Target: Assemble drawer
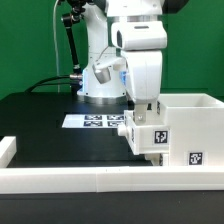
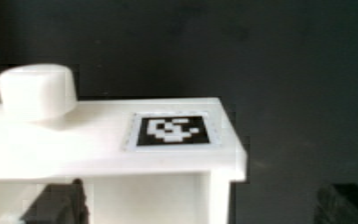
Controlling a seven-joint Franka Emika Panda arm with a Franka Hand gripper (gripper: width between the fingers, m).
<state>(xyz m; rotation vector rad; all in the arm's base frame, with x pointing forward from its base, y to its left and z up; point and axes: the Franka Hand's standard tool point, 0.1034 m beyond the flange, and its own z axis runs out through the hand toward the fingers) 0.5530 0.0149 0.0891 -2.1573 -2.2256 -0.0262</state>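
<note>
Above a small white plastic knobbed tray (image 1: 148, 133), the hand (image 1: 146, 108) is open beside the white boxy housing (image 1: 190, 125) on the black table (image 1: 50, 125).

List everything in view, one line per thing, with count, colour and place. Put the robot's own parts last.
housing: one, white, open-topped box with a marker tag on its side, at the exterior view's right, against the rail.
tray: one, white, with a marker tag and a knob, under the gripper, beside the housing.
marker board: one, white strip of black-and-white tags, flat on the table behind the tray.
rail: one, long low white edging along the table's near side.
table: one, black.
gripper: one, white, above the tray; the fingers are open.
</note>
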